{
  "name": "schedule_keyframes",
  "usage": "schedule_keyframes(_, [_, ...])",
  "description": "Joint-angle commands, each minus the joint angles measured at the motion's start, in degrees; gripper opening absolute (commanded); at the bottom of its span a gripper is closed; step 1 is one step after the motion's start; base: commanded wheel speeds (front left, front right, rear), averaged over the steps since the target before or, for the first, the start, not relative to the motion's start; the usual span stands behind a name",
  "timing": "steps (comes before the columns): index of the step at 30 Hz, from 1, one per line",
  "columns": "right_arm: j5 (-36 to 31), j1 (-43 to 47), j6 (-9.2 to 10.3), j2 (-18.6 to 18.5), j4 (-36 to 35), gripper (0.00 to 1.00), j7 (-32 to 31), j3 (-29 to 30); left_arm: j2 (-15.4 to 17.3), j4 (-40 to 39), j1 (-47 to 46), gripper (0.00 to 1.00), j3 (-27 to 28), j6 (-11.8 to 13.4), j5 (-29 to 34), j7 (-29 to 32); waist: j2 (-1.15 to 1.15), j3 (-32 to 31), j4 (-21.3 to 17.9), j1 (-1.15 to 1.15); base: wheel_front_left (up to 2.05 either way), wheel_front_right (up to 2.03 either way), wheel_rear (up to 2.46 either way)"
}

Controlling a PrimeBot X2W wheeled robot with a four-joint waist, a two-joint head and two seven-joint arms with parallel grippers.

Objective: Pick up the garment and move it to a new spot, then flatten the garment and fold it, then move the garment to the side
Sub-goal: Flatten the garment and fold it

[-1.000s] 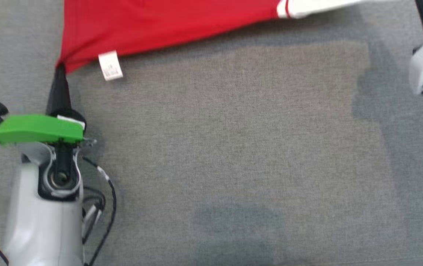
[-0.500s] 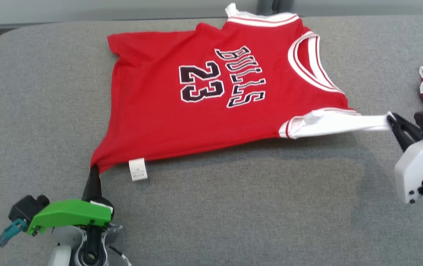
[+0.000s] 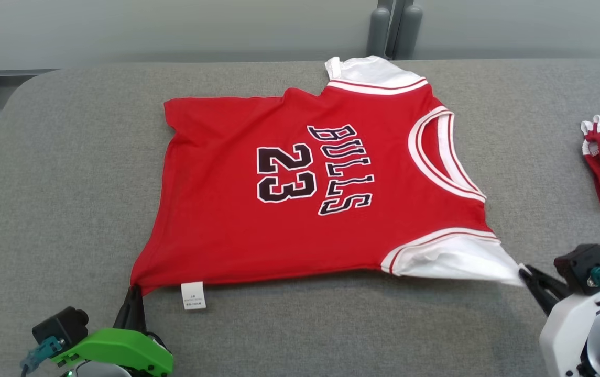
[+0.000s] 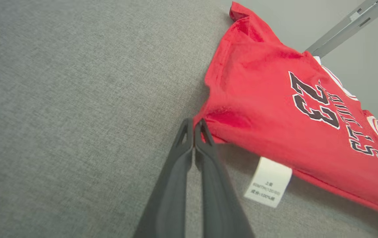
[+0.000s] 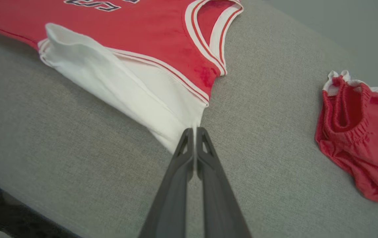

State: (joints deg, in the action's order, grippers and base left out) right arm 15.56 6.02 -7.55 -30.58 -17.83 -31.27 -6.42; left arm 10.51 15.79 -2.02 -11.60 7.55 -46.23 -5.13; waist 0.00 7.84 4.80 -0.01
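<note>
We see the left gripper pinched together on the red hem corner of the garment, the white care label hanging just to the right of it, while the right gripper is clamped on the tip of the white sleeve. The garment lies spread print-up on the grey padded surface ahead of and between the two grippers, its near edge running from one to the other. Bunched red shorts lie apart, further right of the right gripper.

The red jersey reads "BULLS" and "23"; its white tag, just beside the left tool, carries print too small to read.
</note>
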Motion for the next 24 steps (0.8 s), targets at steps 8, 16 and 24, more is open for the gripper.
schedule_keyframes(8, [5.4, 6.0, 0.11, -0.8, -3.4, 0.0, -5.1, -4.5, 3.0, 0.9, 2.0, 0.0, -2.7, 1.3, 4.7, -0.5, 0.0, -0.4, -0.3, 0.01, 0.0, 0.0, 0.0])
schedule_keyframes(16, [5.6, -1.0, 0.1, -4.6, -7.8, 0.0, -4.5, -6.1, 5.0, 0.3, -0.7, 0.0, -3.4, 1.9, 7.0, -0.8, 0.0, 0.7, -0.4, 0.01, 0.0, 0.0, 0.0])
schedule_keyframes(24, [5.4, -21.3, 0.11, -11.4, 2.0, 0.0, 3.3, -15.1, 5.7, 1.9, -9.8, 0.0, -5.6, 3.2, 8.1, 7.1, 0.0, 3.0, 1.1, 0.01, 0.0, 0.0, 0.0])
